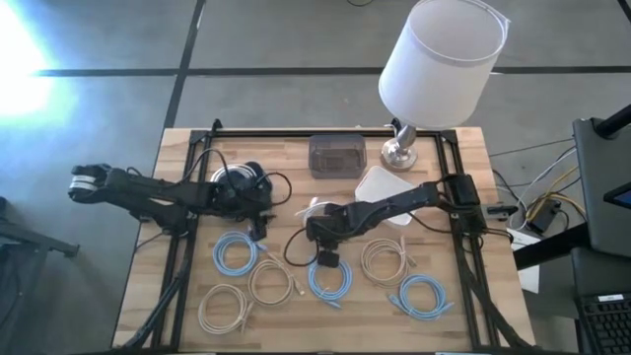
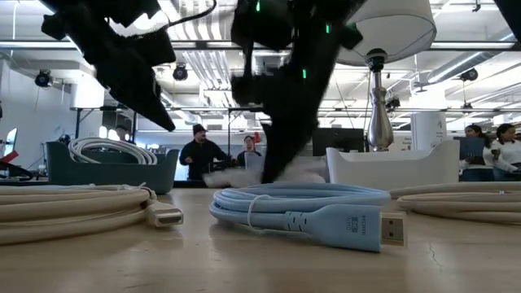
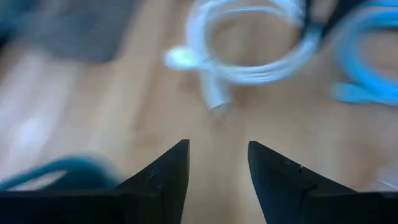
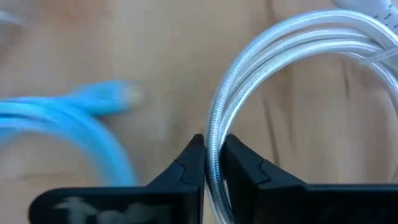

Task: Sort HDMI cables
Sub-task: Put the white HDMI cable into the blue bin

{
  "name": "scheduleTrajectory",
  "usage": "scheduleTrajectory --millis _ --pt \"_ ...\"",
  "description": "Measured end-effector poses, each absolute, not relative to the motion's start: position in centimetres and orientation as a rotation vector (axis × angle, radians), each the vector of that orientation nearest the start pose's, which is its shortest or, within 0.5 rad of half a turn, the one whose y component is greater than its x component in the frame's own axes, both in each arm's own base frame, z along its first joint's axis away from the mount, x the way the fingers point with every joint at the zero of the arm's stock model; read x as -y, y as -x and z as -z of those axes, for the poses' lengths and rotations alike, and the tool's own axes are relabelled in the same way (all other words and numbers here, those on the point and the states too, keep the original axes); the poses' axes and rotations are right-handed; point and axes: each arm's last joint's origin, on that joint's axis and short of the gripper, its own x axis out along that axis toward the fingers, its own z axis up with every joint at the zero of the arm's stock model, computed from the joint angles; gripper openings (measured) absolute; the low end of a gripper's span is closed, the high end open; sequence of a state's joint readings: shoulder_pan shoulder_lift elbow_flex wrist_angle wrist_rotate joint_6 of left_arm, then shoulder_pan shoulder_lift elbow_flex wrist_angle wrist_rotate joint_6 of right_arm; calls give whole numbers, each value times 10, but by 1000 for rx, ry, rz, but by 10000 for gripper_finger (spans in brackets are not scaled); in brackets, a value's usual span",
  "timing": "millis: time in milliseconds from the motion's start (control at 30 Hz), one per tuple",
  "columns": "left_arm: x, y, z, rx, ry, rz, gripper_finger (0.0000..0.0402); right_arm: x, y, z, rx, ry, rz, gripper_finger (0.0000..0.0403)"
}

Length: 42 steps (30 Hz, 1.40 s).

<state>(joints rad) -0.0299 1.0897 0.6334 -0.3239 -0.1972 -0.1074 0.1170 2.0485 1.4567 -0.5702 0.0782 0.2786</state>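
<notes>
Light blue coil (image 2: 301, 203) lies nearest the low camera, flat on the wooden table (image 1: 463, 325), its plug end toward the lens. White coil (image 4: 298, 81) sits just to the left of the white tray (image 1: 387, 183), pinched at its rim by the right gripper (image 4: 211, 155); the fingers are pressed together on the strands. Around the white coil: a blue coil (image 1: 235, 252) to its left, another blue coil (image 1: 328, 279) just below it, a beige coil (image 1: 386, 258) to its lower right, further beige coils (image 1: 225, 306) and a blue coil (image 1: 424, 296) toward the near edge. Behind it stand a grey bin (image 1: 336, 155) and a lamp (image 1: 439, 64). Left gripper (image 3: 217, 162) hangs to the left of the white coil, fingers spread, holding nothing. Right arm partly hides the white coil from above.
</notes>
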Motion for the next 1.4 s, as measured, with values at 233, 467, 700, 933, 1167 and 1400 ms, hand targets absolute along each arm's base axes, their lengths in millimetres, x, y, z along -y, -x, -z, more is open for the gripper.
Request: scheduleTrajectory --millis 233,467,700,933,1167,1400 --pt "22 -227 -232 -541 -187 36 168 -46 -421 -177 -1101 -106 83 39" --pt "38 -243 -216 -548 -338 112 168 -47 -424 -182 -1066 -121 56 38" --pt "40 -257 -192 -651 -353 122 168 -47 -427 -187 -1045 -125 54 38" --pt "40 -271 -183 -689 -476 63 168 -49 -430 -191 -1020 -139 35 38" --pt "41 -275 -183 -697 -538 47 168 -50 -432 -194 -1006 -153 9 38" --pt "42 -273 -180 -711 -540 53 122 -50 -436 -199 -965 -154 -2 38"
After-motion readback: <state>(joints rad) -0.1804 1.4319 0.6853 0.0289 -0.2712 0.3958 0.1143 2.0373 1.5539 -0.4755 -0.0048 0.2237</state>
